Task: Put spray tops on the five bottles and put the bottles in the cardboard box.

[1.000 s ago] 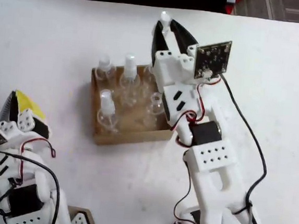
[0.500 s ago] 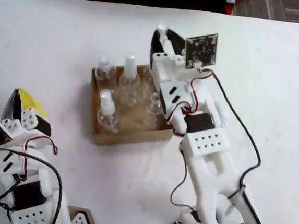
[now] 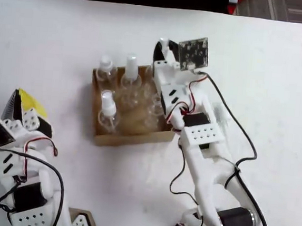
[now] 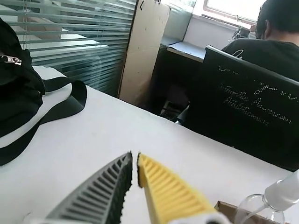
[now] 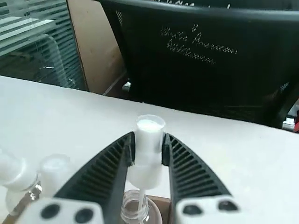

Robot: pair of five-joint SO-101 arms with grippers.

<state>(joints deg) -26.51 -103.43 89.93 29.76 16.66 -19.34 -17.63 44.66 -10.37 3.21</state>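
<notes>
high view: right arm is covering right side of cardboard box and bottles there | right wrist view: bottle beneath spray top is running off-frame | left wrist view: second bottle is being cropped by edge

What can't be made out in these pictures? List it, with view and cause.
- High view: the right arm covers the cardboard box's right side, so the bottles there cannot be counted.
- Right wrist view: the bottle under the right gripper's spray top runs off the edge; seating unclear.
- Left wrist view: a bottle is cut off by the picture's edge.
</notes>
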